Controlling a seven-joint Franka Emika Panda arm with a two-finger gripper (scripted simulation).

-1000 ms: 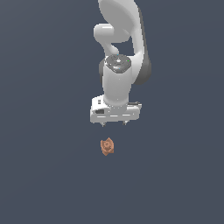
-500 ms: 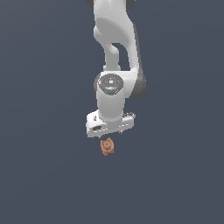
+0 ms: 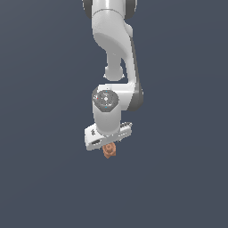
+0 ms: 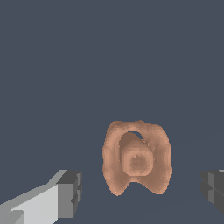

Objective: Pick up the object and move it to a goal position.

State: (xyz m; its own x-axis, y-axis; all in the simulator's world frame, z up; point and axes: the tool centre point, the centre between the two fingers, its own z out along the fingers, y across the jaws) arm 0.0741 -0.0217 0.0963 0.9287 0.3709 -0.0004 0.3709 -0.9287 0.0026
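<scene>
Plain dark slate-blue surface (image 3: pixel 40 178), flat, uniform, unmarked, filling both views

We log a glossy white arm (image 3: pixel 112 40) built of rounded, tube-like segments, dark grey bands at the joints. One joint cap (image 3: pixel 105 99) is a grey disc with small specks, maybe screws; too coarse for us to tell. The hand block (image 3: pixel 107 136) is white and boxy. In the wrist view, white fingers carry dark grey, blocky pads (image 4: pixel 70 193).
</scene>
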